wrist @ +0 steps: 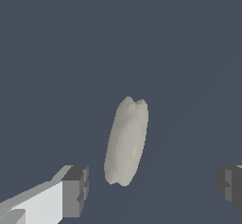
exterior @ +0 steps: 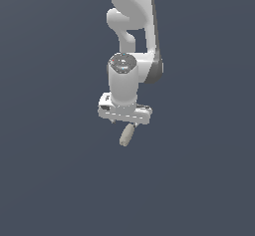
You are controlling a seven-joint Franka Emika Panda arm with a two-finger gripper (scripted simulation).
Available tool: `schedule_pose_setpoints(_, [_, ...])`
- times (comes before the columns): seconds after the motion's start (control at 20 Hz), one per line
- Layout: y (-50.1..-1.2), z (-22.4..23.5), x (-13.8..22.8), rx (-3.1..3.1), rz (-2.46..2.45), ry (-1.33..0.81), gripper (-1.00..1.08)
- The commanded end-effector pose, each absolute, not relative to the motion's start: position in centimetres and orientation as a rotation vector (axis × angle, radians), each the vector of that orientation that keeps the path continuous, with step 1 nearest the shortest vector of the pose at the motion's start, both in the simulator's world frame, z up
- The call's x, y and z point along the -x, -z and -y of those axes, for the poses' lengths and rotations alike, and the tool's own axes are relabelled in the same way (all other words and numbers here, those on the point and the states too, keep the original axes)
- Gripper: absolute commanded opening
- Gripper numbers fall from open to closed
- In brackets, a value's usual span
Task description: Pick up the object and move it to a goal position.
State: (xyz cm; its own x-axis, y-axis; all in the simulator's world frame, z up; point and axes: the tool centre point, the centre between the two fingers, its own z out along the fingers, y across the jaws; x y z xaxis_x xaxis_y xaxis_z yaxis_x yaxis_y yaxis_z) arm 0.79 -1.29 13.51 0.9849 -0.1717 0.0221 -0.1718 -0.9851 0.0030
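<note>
End effector open, hanging right over the object

Up close in the wrist view we've got the end effector (wrist: 153, 185) with fingers (wrist: 75, 191) spread wide, the beige-grey object (wrist: 126, 142) between them but touching neither. Further back, the exterior view shows the object (exterior: 127, 135) just under the end effector (exterior: 125, 122), tilted, on the dark desk (exterior: 50, 180).

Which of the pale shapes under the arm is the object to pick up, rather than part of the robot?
The beige-grey lump, rounded, matte and elongated. It lies loose between the dark fingertips of the open end effector, touching neither; the robot parts are white and blocky.
</note>
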Motion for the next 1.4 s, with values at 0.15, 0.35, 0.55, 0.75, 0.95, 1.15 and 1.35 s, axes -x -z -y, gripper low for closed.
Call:
schedule_pose_setpoints(0.15, [-11.1,0.6,-0.8,-3.109,0.445,-0.017,1.0])
schedule_pose_setpoints(0.35, [-9.7,0.3,-0.8,-3.095,0.538,-0.008,1.0])
schedule_pose_setpoints(0.55, [-8.9,0.1,-0.8,-3.084,0.598,-0.002,1.0])
schedule_pose_setpoints(0.75, [-8.6,0.0,-0.8,-3.079,0.623,0.0,1.0])
schedule_pose_setpoints(0.95, [-8.4,0.0,-0.7,-3.08,0.617,0.0,1.0])
schedule_pose_setpoints(1.15, [-7.2,0.1,-0.7,-3.08,0.619,0.0,1.0])
schedule_pose_setpoints(1.35, [-5.0,0.1,-0.6,-3.079,0.622,0.0,1.0])
